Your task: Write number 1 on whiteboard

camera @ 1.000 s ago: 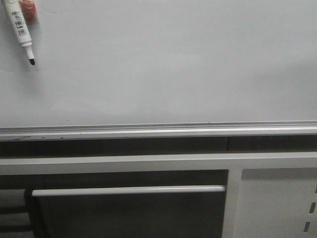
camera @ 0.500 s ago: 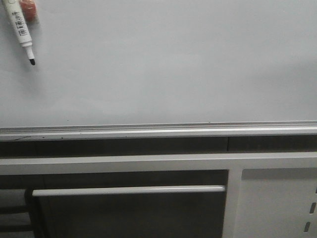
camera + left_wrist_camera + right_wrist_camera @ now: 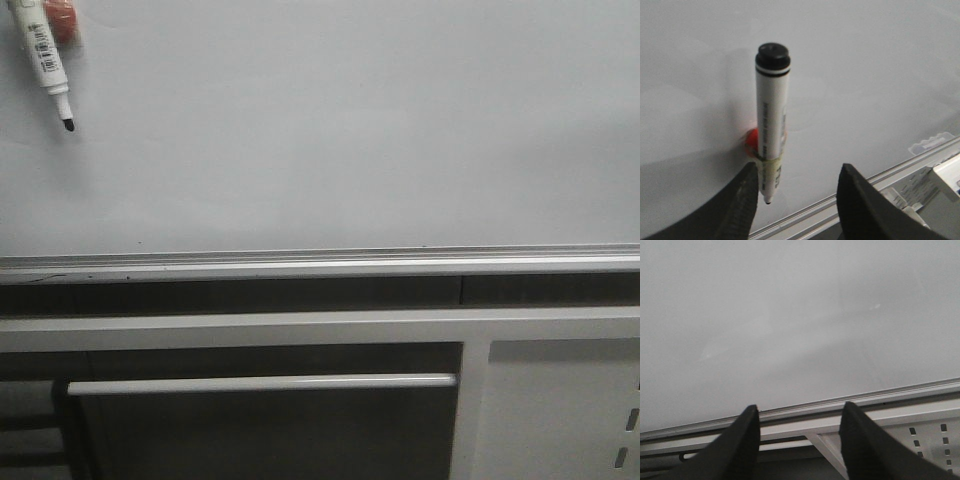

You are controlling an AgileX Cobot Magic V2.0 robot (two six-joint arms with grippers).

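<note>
The whiteboard (image 3: pixel 350 130) fills the upper front view, and no black stroke of a number 1 shows on it. A white marker pen (image 3: pixel 45 60) hangs at its top left, black tip down, against a red holder (image 3: pixel 62 18). In the left wrist view the pen (image 3: pixel 771 120) and red holder (image 3: pixel 751 140) are just beyond my left gripper (image 3: pixel 797 172). That gripper is open and empty, with the pen's tip close to one finger (image 3: pixel 747 200). My right gripper (image 3: pixel 800 412) is open and empty, facing the bare board (image 3: pixel 790 315) above its ledge (image 3: pixel 815 405).
A silver ledge (image 3: pixel 320 262) runs along the board's lower edge. Below it is a grey cabinet panel with a white bar handle (image 3: pixel 260 383). A clear plastic item (image 3: pixel 930 145) lies by the ledge in the left wrist view.
The pen and the rest of the front view have shifted a few pixels to the right. Nothing else has visibly changed.
</note>
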